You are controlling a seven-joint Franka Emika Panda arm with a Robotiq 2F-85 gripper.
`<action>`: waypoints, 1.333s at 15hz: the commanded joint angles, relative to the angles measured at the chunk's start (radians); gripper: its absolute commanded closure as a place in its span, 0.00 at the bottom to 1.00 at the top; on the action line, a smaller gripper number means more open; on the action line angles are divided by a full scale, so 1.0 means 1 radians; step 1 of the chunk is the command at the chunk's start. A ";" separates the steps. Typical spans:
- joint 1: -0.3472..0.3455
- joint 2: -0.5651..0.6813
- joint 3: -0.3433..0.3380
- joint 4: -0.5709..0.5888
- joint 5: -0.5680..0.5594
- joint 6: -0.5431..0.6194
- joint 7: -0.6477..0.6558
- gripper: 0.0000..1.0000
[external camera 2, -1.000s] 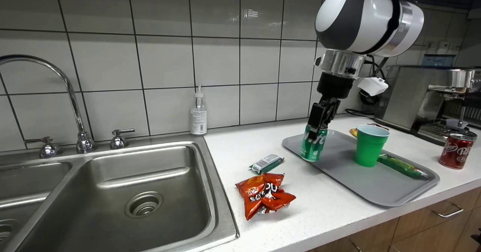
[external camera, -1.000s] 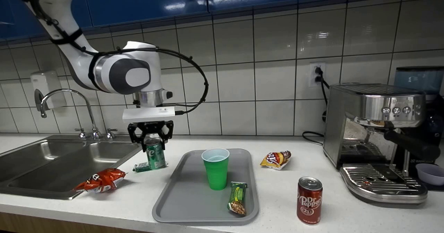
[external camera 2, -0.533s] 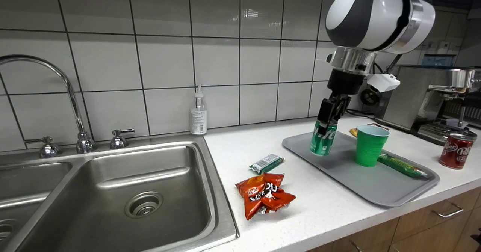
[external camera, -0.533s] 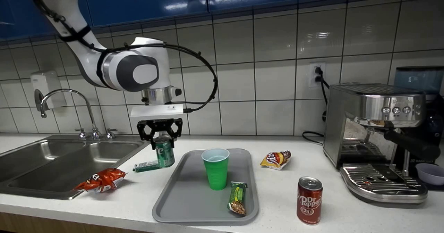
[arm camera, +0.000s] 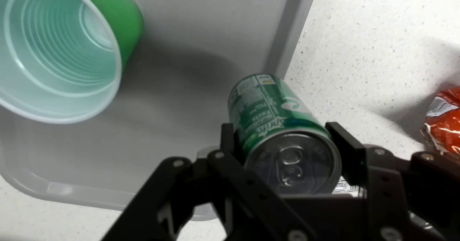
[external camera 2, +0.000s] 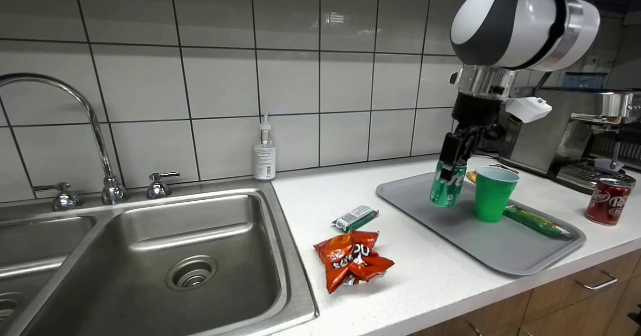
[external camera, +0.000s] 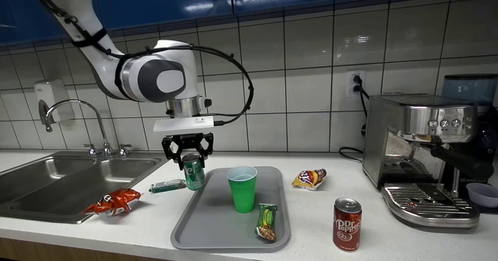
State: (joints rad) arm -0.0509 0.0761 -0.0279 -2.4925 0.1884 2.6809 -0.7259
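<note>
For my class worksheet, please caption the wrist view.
The hand grips a can near the tray, where a cup stands mouth up.

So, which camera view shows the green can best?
The wrist view: close up, it shows the lid and lettering of the green can held in the end effector. Both exterior views show it smaller, mostly from the side; in an exterior view, a finger hides part of it.
</note>
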 commanded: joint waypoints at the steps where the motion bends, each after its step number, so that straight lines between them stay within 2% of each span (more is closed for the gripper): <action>1: -0.020 -0.057 -0.011 -0.055 -0.044 0.018 0.046 0.60; 17: -0.036 -0.084 -0.057 -0.166 -0.130 0.030 0.122 0.60; 20: -0.040 -0.072 -0.059 -0.171 -0.111 0.033 0.111 0.60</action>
State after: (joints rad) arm -0.0756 0.0408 -0.0881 -2.6350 0.0932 2.7069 -0.6356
